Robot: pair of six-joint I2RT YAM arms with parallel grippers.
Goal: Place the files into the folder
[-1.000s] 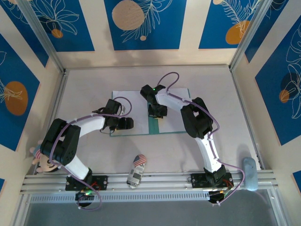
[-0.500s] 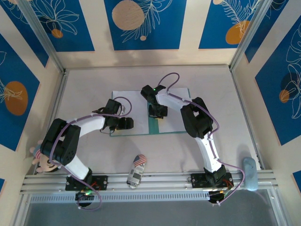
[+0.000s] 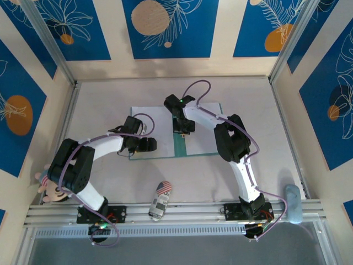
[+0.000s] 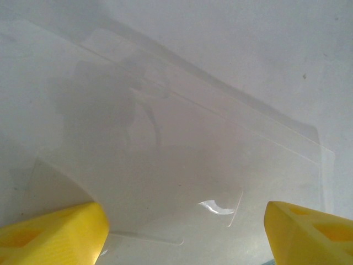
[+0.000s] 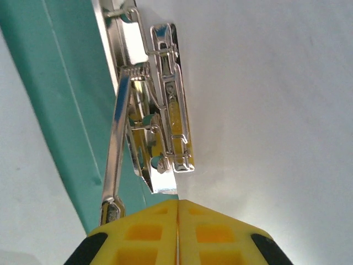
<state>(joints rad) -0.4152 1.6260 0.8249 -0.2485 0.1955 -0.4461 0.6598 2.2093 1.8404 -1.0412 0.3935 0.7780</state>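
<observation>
Top view: the folder (image 3: pixel 180 145) lies open and flat mid-worktop (image 3: pixel 110 99). Its teal shows as a centre strip and a thin line along the near edge. The folder's white lining covers both leaves, one panel on each side of the strip. The left fingers (image 3: pixel 148 145) sit low over the near part of the left panel, arm curving in from the left base. Can't tell their spread from up here. The right fingers (image 3: pixel 183 131) point down at the centre strip, right by the inner edge of the right panel. A toy car (image 3: pixel 157 208) sits near the front rail between the arm bases, with a flag-patterned bit (image 3: pixel 163 188) just behind it. A doll (image 3: pixel 47 187) is at the left edge and a pale blue object (image 3: pixel 292 203) at the right end of the rail.

Left wrist: yellow fingers stand wide apart, one in each lower corner, nothing between them. White lining lies below, with glossy layered edges running diagonally and a far corner at the right. Contact with the lining is unclear.

Right wrist: yellow fingers pressed together, tips closed, nothing gripped. Straight ahead is the folder's metal clip (image 5: pixel 149 110), a shiny lever with a spring on the teal leaf. White lining lies right of the clip, with its edge at or under it. The fingertips are just short of the clip's near end, and I can't tell if they touch.
</observation>
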